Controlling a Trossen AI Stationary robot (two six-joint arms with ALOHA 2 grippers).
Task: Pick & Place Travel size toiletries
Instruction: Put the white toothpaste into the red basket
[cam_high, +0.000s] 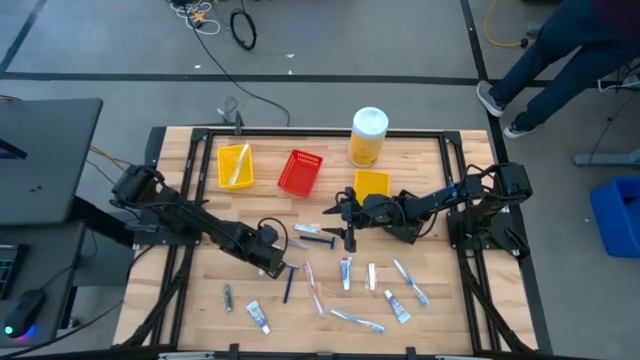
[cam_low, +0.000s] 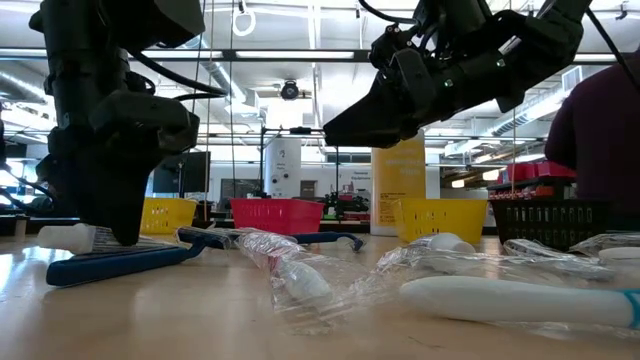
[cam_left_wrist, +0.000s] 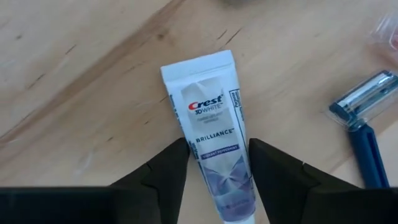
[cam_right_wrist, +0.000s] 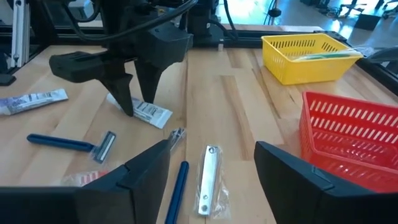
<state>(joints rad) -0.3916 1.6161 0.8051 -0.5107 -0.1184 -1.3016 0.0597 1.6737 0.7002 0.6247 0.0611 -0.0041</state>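
Note:
A white Crest toothpaste tube (cam_left_wrist: 214, 134) lies flat on the wooden table, between the two fingers of my left gripper (cam_left_wrist: 217, 165). That gripper points down over the tube near the table's middle (cam_high: 272, 264) and is open. A blue razor (cam_left_wrist: 364, 121) lies beside the tube. My right gripper (cam_high: 345, 222) hangs open above the table, right of the middle, with nothing between its fingers (cam_right_wrist: 211, 180). Below it lie a slim packet (cam_right_wrist: 208, 177) and a blue handle (cam_right_wrist: 177, 186). Several more toiletries (cam_high: 372, 277) are strewn over the table's near half. My left gripper comes at the toothpaste tube from above, pointing down. One finger (cam_left_wrist: 174, 165) stands at each long side of the tube's lower half (cam_left_wrist: 217, 155), across the tube. The tube lies flat on the table. Whether the fingers touch its sides, I cannot tell.
At the back stand a yellow bin (cam_high: 235, 165), a red bin (cam_high: 300, 172), a smaller yellow bin (cam_high: 372, 183) and a big yellow bottle with a white cap (cam_high: 368, 136). A person stands beyond the table's far right corner (cam_high: 560, 60).

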